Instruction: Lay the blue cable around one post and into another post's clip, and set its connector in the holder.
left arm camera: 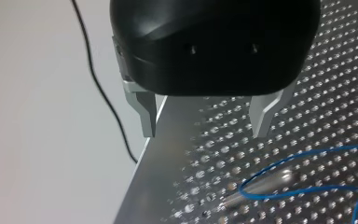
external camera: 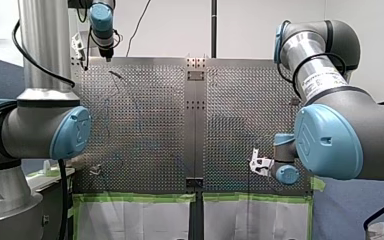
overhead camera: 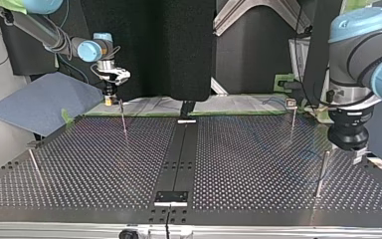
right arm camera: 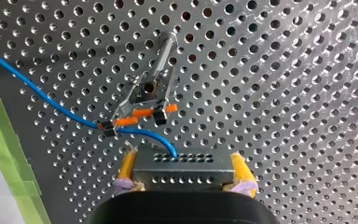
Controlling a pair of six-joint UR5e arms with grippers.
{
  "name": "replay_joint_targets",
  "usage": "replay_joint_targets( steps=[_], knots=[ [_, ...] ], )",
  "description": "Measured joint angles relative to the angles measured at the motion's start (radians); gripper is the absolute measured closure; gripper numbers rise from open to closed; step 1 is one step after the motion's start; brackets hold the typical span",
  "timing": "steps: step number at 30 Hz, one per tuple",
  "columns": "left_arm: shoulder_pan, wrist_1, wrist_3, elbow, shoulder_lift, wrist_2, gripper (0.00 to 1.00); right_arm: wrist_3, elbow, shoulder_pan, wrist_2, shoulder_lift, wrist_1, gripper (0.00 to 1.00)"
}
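Observation:
In the right wrist view my right gripper (right arm camera: 184,164) has its yellow pads (right arm camera: 127,165) shut on a grey perforated connector (right arm camera: 182,176). The blue cable (right arm camera: 37,88) leaves the connector and runs past the orange-tipped clip (right arm camera: 142,100) on a post just ahead. The left wrist view shows my left gripper (left arm camera: 205,126) open, with nothing between its metal fingers (left arm camera: 145,114). Beneath it the blue cable (left arm camera: 307,151) loops around a thin metal post (left arm camera: 265,183). Seen from the top view, my right gripper (overhead camera: 110,93) is at the far left and my left gripper (overhead camera: 354,152) at the right.
Thin posts stand on the perforated table: one (overhead camera: 124,121) beside my right gripper, one (overhead camera: 35,168) at the top view's near left, one (overhead camera: 320,173) under my left gripper. Another post carries a clip (overhead camera: 291,103). Green tape (external camera: 135,198) edges the table.

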Motion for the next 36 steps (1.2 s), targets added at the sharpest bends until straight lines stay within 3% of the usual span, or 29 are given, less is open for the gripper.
replay_joint_targets(
  steps=[15,29,36],
  knots=[
    [-0.051,0.033,-0.003,-0.039,0.029,0.106,0.0,0.0,0.0,-0.001,0.014,-0.001,0.0,0.75],
    [-0.121,0.126,0.062,-0.145,0.119,0.199,0.0,-0.001,0.001,0.0,0.056,0.0,0.015,0.75],
    [-0.181,0.189,0.077,-0.209,0.075,0.168,0.0,-0.002,0.001,0.007,0.088,0.0,0.038,0.75]
  ],
)
